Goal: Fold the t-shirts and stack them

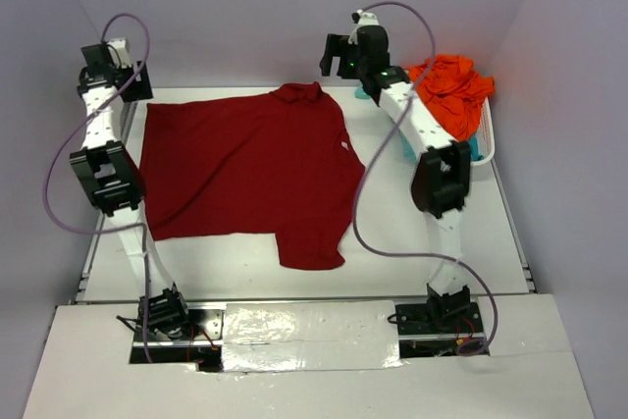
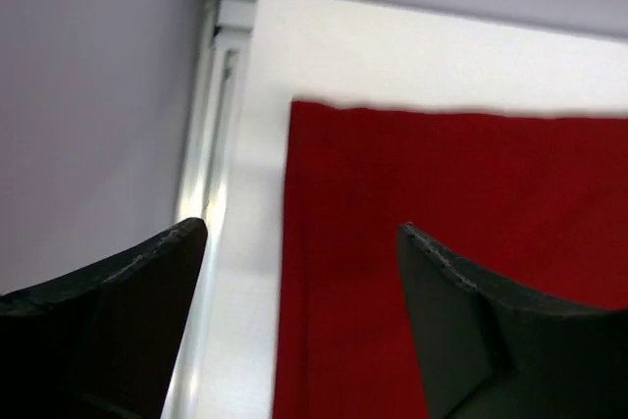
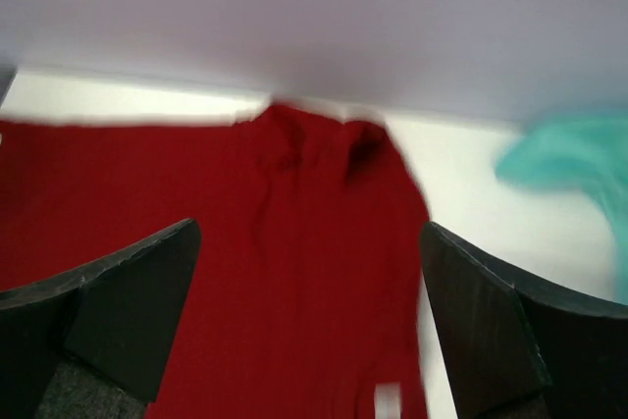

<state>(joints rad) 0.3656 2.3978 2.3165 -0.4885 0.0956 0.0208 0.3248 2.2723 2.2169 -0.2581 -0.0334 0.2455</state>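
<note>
A dark red t-shirt (image 1: pixel 245 169) lies spread flat on the white table, one sleeve reaching toward the front. My left gripper (image 1: pixel 133 81) hovers over the shirt's back left corner (image 2: pixel 442 262); it (image 2: pixel 302 233) is open with nothing between the fingers. Above the collar at the back hangs my right gripper (image 1: pixel 337 58), likewise open (image 3: pixel 309 228) and empty over the red cloth (image 3: pixel 294 272). A bright orange t-shirt (image 1: pixel 453 90) is heaped in the basket at the back right. Aqua cloth (image 3: pixel 569 159) lies just right of the collar.
The white mesh basket (image 1: pixel 488 139) stands at the table's back right, partly behind the right arm, with teal cloth (image 1: pixel 407 149) at its side. The table's raised metal edge (image 2: pixel 201 144) runs close along the left gripper. Purple walls enclose the back and sides.
</note>
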